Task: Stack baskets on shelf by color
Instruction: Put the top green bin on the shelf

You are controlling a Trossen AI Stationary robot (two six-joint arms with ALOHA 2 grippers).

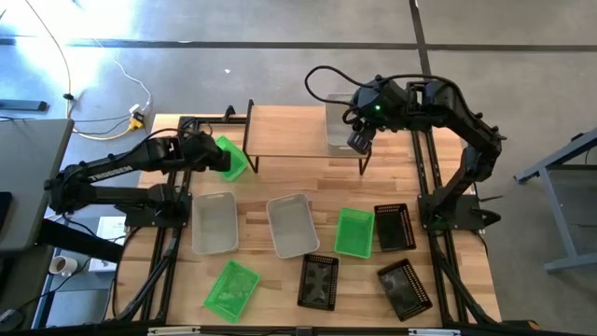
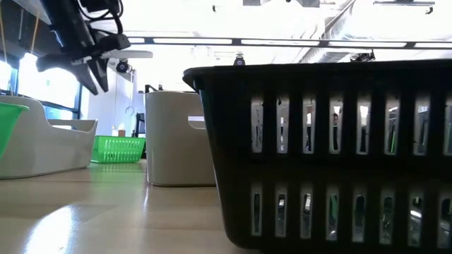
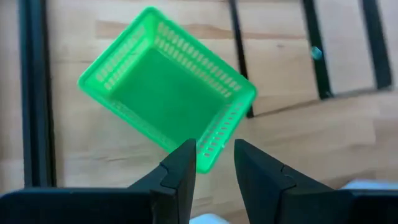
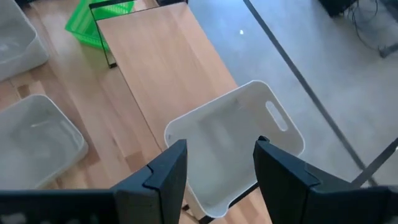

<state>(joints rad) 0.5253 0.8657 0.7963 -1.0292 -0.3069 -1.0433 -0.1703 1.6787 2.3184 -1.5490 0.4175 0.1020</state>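
**Right gripper above a grey basket on the shelf; left gripper at a green one**

Right gripper (image 4: 214,180) hangs with its fingers spread over a pale grey basket (image 1: 340,128), which sits at the right end of the shelf (image 1: 289,133); the fingers straddle the basket's near wall without visibly closing on it, so this looks like the moment of setting down or letting go, though I cannot tell which; left gripper (image 3: 211,171) is just beyond the shelf's left end, its fingers parted above a green basket (image 3: 168,87), which lies tilted on the table beside the shelf's left legs; they are not pinching it.

In front of the shelf lie two more grey baskets (image 1: 214,222), two green baskets (image 1: 354,231) and three black baskets (image 1: 394,227); only the one grey basket is on the shelf, so the task is in its early part.

Next, by my judgement: the left gripper must close firmly on the green wall and lift it clear of the shelf's legs.
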